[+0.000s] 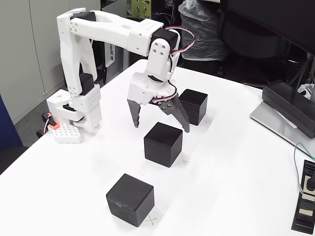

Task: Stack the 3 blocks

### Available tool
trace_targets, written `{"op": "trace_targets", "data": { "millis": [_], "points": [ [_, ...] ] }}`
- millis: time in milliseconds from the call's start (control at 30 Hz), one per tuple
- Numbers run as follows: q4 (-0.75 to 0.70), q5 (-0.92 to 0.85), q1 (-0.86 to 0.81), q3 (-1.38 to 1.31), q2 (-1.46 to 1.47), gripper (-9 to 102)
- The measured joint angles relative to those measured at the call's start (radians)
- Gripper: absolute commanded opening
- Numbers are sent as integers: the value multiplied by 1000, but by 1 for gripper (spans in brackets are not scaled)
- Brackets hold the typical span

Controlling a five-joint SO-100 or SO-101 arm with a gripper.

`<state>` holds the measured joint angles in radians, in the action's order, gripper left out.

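Fixed view of a white bench (236,162) carrying three separate matte black cubes, none stacked. The far block (194,105) stands toward the rear of the bench; the middle block (163,144) stands near the centre; the near block (130,199) stands toward the front edge. The three form a loose diagonal line, each well apart from its neighbour and resting flat on the bench.

A white arm (110,29) reaches from its base at the left. Its end effector (161,127) points downward with both fingers spread wide, gripping nothing. It hangs above and just behind the middle block; the dark finger (179,114) crosses in front of the lower left part of the far block, hiding that portion. Whether the finger touches the far block cannot be determined.

No container stands on the bench. At the right edge, a flat black device on a grey base (288,110) is cut off by the frame, as is a small black panel (305,201) at the lower right. Faint pencil-like marks lie on the bench beside each cube, too small to read. The background holds cabinets and a plastic bag (199,29), partly obscured.
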<state>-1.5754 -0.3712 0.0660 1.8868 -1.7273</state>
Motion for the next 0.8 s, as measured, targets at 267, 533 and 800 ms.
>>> {"op": "trace_targets", "data": {
  "millis": [267, 533, 800],
  "points": [
    [2, -74, 0, 2, 0, 46],
    [3, -129, -6, 2, 0, 46],
    [87, -129, -18, 21, 0, 46]
  ]
}}
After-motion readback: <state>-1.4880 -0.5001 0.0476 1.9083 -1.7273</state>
